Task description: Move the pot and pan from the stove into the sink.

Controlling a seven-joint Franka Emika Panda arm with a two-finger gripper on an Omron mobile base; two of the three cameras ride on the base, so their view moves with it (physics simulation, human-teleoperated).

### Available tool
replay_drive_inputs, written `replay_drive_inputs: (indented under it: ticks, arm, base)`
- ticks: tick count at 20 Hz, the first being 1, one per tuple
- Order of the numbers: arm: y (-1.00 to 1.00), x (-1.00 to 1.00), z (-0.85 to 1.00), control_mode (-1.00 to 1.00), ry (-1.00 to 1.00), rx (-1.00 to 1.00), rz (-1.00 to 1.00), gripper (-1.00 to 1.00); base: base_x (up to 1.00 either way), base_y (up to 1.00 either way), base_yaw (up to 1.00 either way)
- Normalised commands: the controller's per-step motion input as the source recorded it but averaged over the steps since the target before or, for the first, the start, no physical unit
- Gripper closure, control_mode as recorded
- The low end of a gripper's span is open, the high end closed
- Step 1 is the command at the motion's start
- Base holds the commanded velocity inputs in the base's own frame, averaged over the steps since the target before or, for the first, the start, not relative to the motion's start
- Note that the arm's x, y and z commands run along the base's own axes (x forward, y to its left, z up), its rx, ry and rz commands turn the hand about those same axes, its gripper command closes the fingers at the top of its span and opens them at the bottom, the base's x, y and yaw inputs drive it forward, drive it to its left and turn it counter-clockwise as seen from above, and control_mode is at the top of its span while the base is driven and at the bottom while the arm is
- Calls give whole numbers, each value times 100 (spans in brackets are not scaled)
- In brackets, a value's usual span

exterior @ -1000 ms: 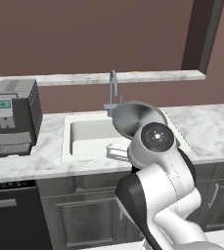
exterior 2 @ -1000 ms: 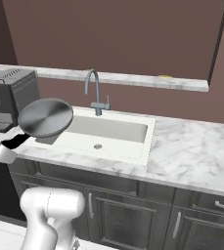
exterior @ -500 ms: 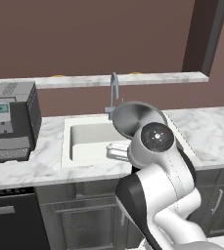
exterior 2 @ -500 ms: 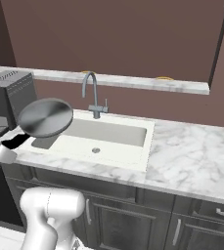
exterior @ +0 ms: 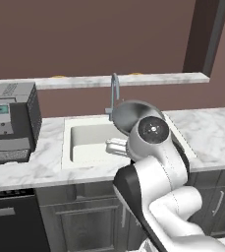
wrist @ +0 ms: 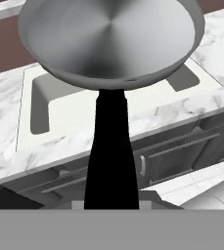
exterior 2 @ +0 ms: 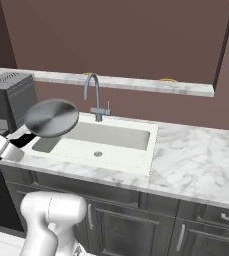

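Note:
My gripper point(exterior 2: 12, 142) is shut on the long black handle point(wrist: 111, 146) of the pan point(wrist: 111, 39), a small shallow silver frying pan. The pan point(exterior 2: 51, 117) hangs tilted in the air near the sink point(exterior 2: 111, 150), clear of the counter. From the left base view the pan point(exterior: 129, 114) shows just behind my arm's round joint, over the off-white basin of the sink point(exterior: 87, 142). The sink point(wrist: 40, 105) lies below and beyond the pan in the hand view. The pot and the stove are out of view.
A tall curved chrome faucet point(exterior 2: 93, 95) stands behind the basin. A dark coffee machine point(exterior: 12, 120) sits on the white marble counter point(exterior 2: 196, 160) left of the sink. A marble ledge point(exterior: 158, 78) runs along the brown wall. Dark cabinets stand below the counter.
The whole picture has shifted only slightly, so the camera moved a little. The pan stays in my grip at the same place relative to my arm.

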Motion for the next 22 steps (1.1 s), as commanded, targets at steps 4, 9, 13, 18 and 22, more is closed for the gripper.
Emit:
replay_drive_inputs:
  ticks: [4,9,13,18,22]
  arm:
    - [0,77,-2,-100,7,2,-6,100]
    - [-1,62,-3,-100,5,2,-6,100]
    - [-3,52,-3,-100,3,1,-8,100]
    - [-17,28,-6,-100,2,4,-9,100]
    - [-31,24,-15,-100,3,6,-8,100]
  base:
    - [0,0,0]
    - [0,0,0]
    - [0,0,0]
    - [0,0,0]
    - [0,0,0]
